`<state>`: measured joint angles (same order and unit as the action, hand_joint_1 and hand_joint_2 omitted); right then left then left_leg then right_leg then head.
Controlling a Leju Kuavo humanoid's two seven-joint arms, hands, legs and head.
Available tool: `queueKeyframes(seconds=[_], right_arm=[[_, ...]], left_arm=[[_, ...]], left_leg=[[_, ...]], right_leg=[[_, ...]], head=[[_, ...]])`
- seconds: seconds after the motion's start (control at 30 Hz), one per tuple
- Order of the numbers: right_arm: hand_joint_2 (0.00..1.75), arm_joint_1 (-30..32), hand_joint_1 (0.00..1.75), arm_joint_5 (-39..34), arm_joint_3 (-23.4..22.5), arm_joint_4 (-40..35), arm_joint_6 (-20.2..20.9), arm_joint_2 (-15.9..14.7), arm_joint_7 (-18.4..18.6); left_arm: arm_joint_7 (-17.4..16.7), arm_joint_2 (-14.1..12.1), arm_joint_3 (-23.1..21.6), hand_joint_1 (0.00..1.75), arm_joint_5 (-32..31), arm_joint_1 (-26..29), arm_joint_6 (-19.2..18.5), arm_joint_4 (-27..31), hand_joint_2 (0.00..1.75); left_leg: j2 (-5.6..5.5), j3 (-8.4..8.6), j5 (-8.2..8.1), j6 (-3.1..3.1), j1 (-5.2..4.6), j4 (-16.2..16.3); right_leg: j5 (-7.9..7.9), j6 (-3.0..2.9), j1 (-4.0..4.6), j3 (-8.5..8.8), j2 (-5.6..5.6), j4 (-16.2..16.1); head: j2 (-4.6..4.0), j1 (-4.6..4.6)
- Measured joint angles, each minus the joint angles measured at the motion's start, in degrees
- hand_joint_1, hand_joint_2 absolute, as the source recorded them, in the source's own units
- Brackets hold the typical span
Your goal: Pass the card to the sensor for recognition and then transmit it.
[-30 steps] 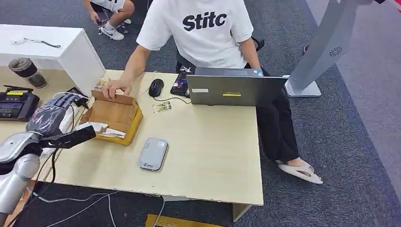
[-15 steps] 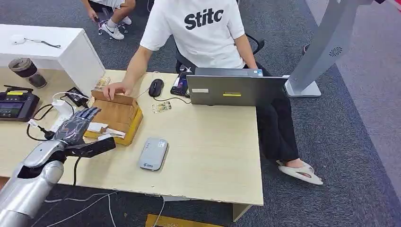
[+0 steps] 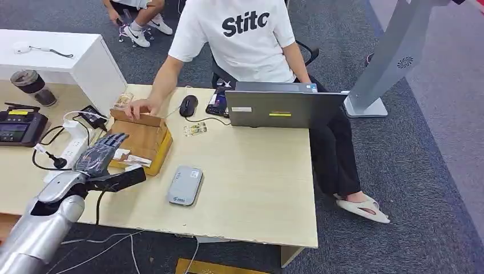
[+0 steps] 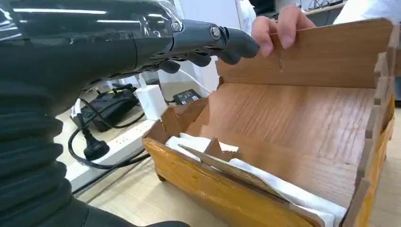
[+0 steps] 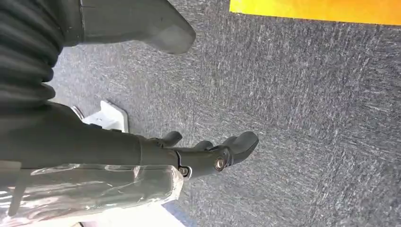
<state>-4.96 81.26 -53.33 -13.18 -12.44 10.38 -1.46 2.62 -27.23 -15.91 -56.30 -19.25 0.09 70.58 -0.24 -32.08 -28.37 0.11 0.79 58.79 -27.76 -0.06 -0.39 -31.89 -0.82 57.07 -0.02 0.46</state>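
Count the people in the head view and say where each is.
2. One person in a white shirt sits behind the table, a hand on the wooden box; another person's legs show at the top edge.

On the table (image 3: 257,188) you have one wooden box (image 3: 141,140), one grey sensor (image 3: 185,185), one laptop (image 3: 283,108), one mouse (image 3: 188,105), one power strip (image 3: 71,149) and one cup (image 3: 31,86).

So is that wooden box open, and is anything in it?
Open. The wooden box has no lid over it, and white wrapping lies along its front edge, near the left hand.
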Motion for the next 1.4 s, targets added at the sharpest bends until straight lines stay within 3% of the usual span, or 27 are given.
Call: queueKeyframes(seconds=[0.4,0.43,0.47,0.53,0.67,0.8,0.87,0.93,0.97,1.0,1.07,1.13,1.4], right_arm=[[1.75,0.01,0.00,-0.02,0.09,0.00,0.02,0.00,-0.04],[1.75,0.01,0.00,0.00,0.11,0.00,0.00,0.00,-0.04],[1.75,0.01,0.00,-0.02,0.11,0.00,0.00,0.00,-0.04],[1.75,0.01,0.00,-0.02,0.15,0.00,-0.02,0.00,-0.07],[1.75,0.02,0.00,0.00,0.20,0.00,-0.02,0.00,-0.11],[1.75,0.02,0.00,0.00,0.22,0.00,-0.02,0.00,-0.11],[1.75,0.02,0.00,0.00,0.24,0.00,-0.02,0.00,-0.11],[1.75,0.02,0.00,0.00,0.26,0.00,-0.02,0.00,-0.11],[1.75,0.02,0.00,0.00,0.26,0.00,-0.04,0.00,-0.11],[1.75,0.02,0.00,0.00,0.26,0.00,-0.02,0.00,-0.11],[1.75,0.02,0.00,0.00,0.26,0.00,-0.02,0.00,-0.11],[1.75,0.02,0.00,0.00,0.26,0.00,-0.04,0.00,-0.11],[1.75,0.03,0.00,0.00,0.31,0.00,-0.04,0.00,-0.11]], left_arm=[[-0.20,-0.02,-0.07,0.05,0.35,-0.04,0.42,-0.22,1.75],[-0.20,-0.04,-0.07,0.23,0.41,-0.04,0.44,-0.22,1.75],[-0.20,-0.04,-0.07,0.26,0.46,-0.04,0.44,-0.22,1.75],[-0.22,-0.07,-0.07,0.21,0.52,-0.03,0.44,-0.22,1.75],[-0.24,-0.22,-0.07,0.26,0.83,-0.03,0.44,-0.22,1.75],[-0.28,-0.24,-0.07,0.17,0.85,-0.02,0.44,-0.22,1.75],[-0.28,-0.24,-0.07,0.31,0.87,-0.02,0.44,-0.22,1.75],[-0.26,-0.24,-0.07,0.35,0.90,-0.01,0.44,-0.22,1.75],[-0.28,-0.24,-0.07,0.59,0.92,-0.01,0.44,-0.22,1.75],[-0.28,-0.24,-0.07,1.01,0.92,0.02,0.44,-0.22,1.75],[-0.28,-0.24,-0.07,0.98,0.92,0.05,0.44,-0.22,1.75],[-0.28,-0.24,-0.07,0.80,0.94,0.07,0.44,-0.22,1.75],[-0.28,-0.24,-0.07,0.86,0.94,0.09,0.44,-0.22,1.75]], left_leg=[[0.00,0.00,0.00,0.00,0.00,0.00],[0.00,0.00,0.00,0.00,0.00,0.00],[-0.01,0.00,0.00,0.00,0.00,0.00],[-0.01,-0.01,0.00,0.00,0.00,0.00],[-0.01,-0.01,0.00,0.00,0.00,0.00],[-0.01,-0.01,0.00,0.00,0.00,0.00],[-0.01,-0.01,0.00,0.00,0.00,0.00],[-0.01,-0.01,0.00,0.00,0.00,0.00],[-0.01,-0.01,0.00,0.00,0.00,0.00],[-0.01,-0.01,0.00,0.00,0.00,0.00],[-0.01,-0.01,0.00,0.00,0.00,0.00],[-0.01,-0.01,0.00,0.00,0.00,0.00],[-0.01,-0.01,0.00,0.00,0.00,0.00]], right_leg=[[0.00,0.00,0.00,0.00,0.00,0.00],[0.00,0.00,0.00,0.00,0.00,0.00],[0.00,0.00,0.00,0.00,0.00,0.00],[0.00,0.00,0.00,0.01,0.01,0.00],[0.00,0.00,0.00,0.01,0.01,0.00],[0.00,0.00,0.00,0.01,0.02,0.00],[0.00,0.00,0.00,0.01,0.02,0.01],[0.00,0.00,0.00,0.01,0.02,0.01],[0.00,0.00,0.00,0.01,0.02,0.01],[0.00,0.00,0.00,0.01,0.02,0.01],[0.00,0.00,0.00,0.01,0.02,0.01],[0.00,0.00,0.00,0.01,0.02,0.01],[0.00,0.00,0.00,0.01,0.02,0.01]], head=[[0.00,0.00],[0.00,0.00],[0.00,0.00],[0.00,0.00],[0.00,0.00],[0.00,0.00],[0.00,0.00],[0.00,0.00],[0.00,0.00],[0.00,0.00],[0.00,0.00],[0.00,0.00],[0.00,0.00]])
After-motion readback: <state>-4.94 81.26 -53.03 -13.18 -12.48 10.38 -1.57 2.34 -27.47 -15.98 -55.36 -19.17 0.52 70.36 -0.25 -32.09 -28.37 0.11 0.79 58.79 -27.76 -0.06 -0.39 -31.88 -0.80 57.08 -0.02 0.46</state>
